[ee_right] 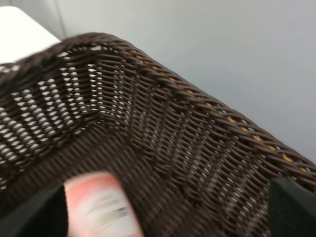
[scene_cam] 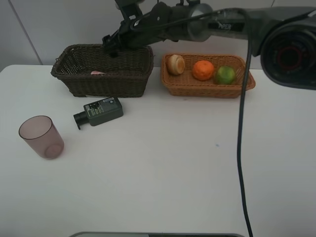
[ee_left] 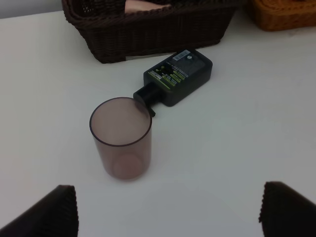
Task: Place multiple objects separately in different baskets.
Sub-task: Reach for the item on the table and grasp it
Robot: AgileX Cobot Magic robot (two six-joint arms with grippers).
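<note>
The dark brown basket stands at the back left, and the pink bottle lies inside it. My right gripper reaches across and hovers over this basket. In the right wrist view it is open, with the blurred pink bottle below on the basket's floor. The orange-tan basket holds a round fruit, an orange and a green fruit. The dark bottle lies on the table. The mauve cup stands at the left. My left gripper is open and empty, short of the cup.
In the left wrist view the dark bottle lies just beyond the cup, its cap close to the cup's rim, with the dark basket behind. The right arm's cable hangs over the right of the white table.
</note>
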